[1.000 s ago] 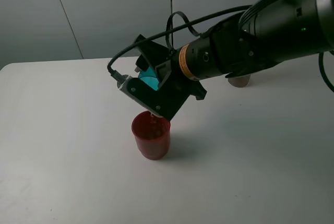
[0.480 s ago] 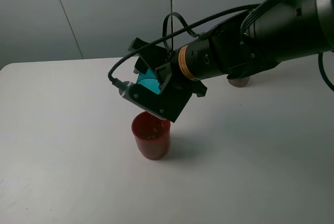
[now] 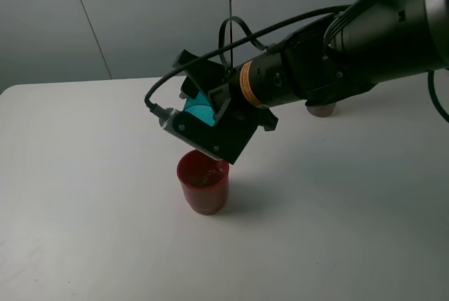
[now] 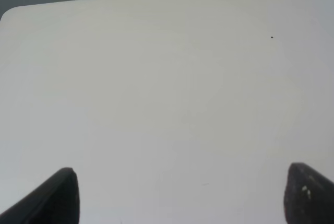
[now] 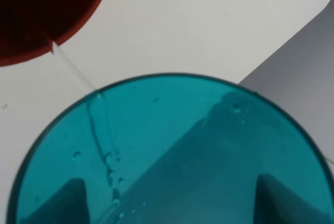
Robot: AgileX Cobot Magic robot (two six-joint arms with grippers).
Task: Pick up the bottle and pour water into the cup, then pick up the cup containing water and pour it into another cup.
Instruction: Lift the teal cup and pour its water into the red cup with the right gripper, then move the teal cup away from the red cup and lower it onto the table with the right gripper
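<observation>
My right gripper (image 3: pixel 202 120) is shut on the teal cup (image 3: pixel 199 110) and holds it tipped steeply above the red cup (image 3: pixel 203 183), which stands upright on the white table (image 3: pixel 84 175). In the right wrist view the teal cup (image 5: pixel 172 151) fills the lower part of the frame. A thin stream of water (image 5: pixel 73 70) runs from its rim into the red cup (image 5: pixel 42 10). The bottle (image 3: pixel 321 109) shows only as a brownish base behind the right arm. My left gripper (image 4: pixel 182 198) stands open over bare table, with nothing between its fingertips (image 4: pixel 55 198).
The thick black right arm (image 3: pixel 351 48) reaches in from the right, with a cable loop (image 3: pixel 235 34) above the wrist. A grey wall (image 3: pixel 140 13) stands behind the table's far edge.
The right wrist has rolled slightly, tipping the teal cup a little further over the red cup. In the last half second almost nothing has moved.
</observation>
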